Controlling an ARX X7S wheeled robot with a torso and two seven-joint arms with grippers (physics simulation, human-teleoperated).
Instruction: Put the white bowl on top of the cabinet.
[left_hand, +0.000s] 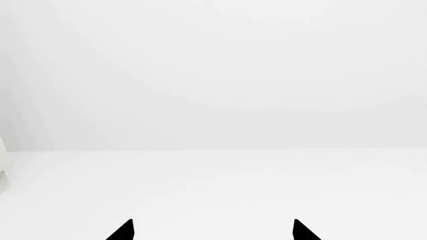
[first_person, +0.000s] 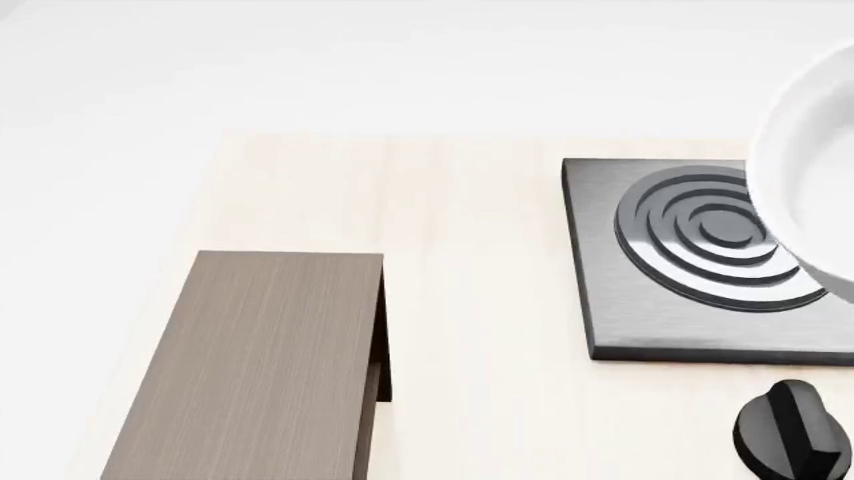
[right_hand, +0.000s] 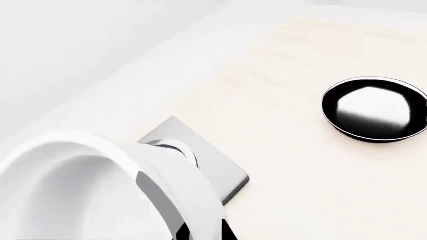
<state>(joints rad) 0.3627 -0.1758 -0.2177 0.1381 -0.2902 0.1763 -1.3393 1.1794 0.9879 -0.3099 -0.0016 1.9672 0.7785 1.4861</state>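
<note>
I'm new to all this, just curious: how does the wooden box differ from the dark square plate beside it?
The cabinet is grey-brown wood grain with a plain flat top; the stove plate is dark grey with raised rings. The cabinet is long and stands taller; the stove plate is square and low. Both rest on the pale table.

On the table (first_person: 467, 300), the cabinet (first_person: 254, 370) lies at 7 o'clock and the stove plate (first_person: 627, 300) at 3 o'clock, well apart. The white bowl (first_person: 814, 170) is above the stove plate, at its right part. A knob (first_person: 787, 430) stands before the plate, at 5 o'clock.
</note>
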